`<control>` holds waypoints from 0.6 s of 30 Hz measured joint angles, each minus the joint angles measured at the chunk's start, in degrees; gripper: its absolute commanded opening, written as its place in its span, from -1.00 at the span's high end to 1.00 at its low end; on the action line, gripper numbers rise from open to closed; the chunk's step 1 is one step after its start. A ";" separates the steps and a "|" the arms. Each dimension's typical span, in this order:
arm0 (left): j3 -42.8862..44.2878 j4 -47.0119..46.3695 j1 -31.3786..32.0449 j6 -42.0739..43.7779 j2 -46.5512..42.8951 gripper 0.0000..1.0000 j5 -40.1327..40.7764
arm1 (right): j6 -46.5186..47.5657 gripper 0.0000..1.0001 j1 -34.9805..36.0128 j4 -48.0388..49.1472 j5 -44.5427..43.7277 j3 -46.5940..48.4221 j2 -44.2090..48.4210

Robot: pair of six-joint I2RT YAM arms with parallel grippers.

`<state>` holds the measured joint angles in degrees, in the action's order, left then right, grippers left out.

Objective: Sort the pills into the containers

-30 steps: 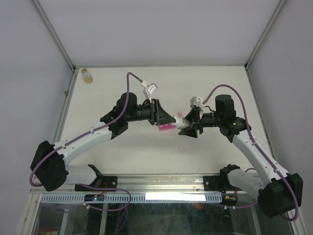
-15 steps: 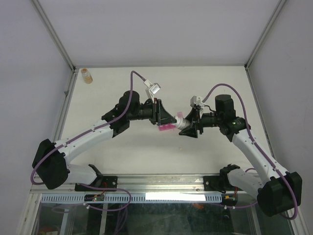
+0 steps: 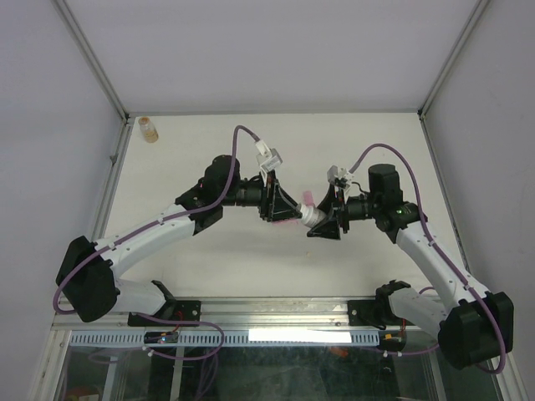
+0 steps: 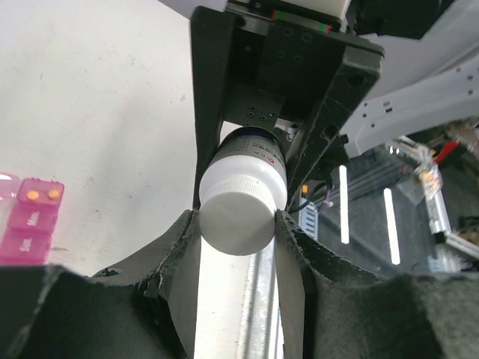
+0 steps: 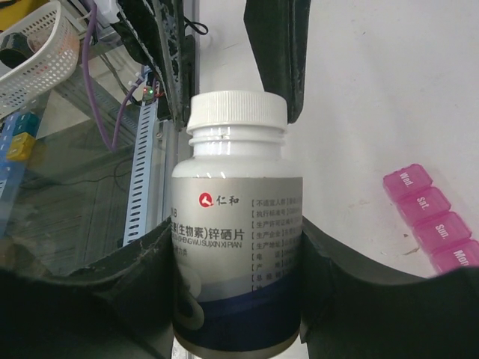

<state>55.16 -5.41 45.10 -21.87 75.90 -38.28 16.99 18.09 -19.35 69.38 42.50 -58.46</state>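
The left gripper (image 4: 238, 224), jaws pinching the white cap (image 4: 239, 202), has twisted round; the right gripper (image 5: 238, 262) clamps the bottle (image 5: 238, 202) beside the pink organiser (image 5: 426, 213). Unscrewing seems underway.

The bottle (image 5: 237, 247) is white with a white ribbed cap (image 5: 236, 112). Its label carries a red round mark, black lettering and a dark blue band at the foot. The pill box (image 5: 434, 221) is see-through pink with pale lettering on its lids. Two pills (image 4: 34, 195) inside it look orange. A small bottle (image 3: 148, 129) is amber. The arms (image 3: 146, 238) are white with black joints.
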 measured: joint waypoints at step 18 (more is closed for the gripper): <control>2.14 4.28 2.91 33.79 2.45 -0.42 -9.92 | -0.48 1.00 0.00 2.82 5.07 -0.76 0.15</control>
<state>57.30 -1.13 48.01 11.92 78.35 -48.21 16.51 18.09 -16.53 74.46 41.74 -58.30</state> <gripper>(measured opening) 0.630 0.545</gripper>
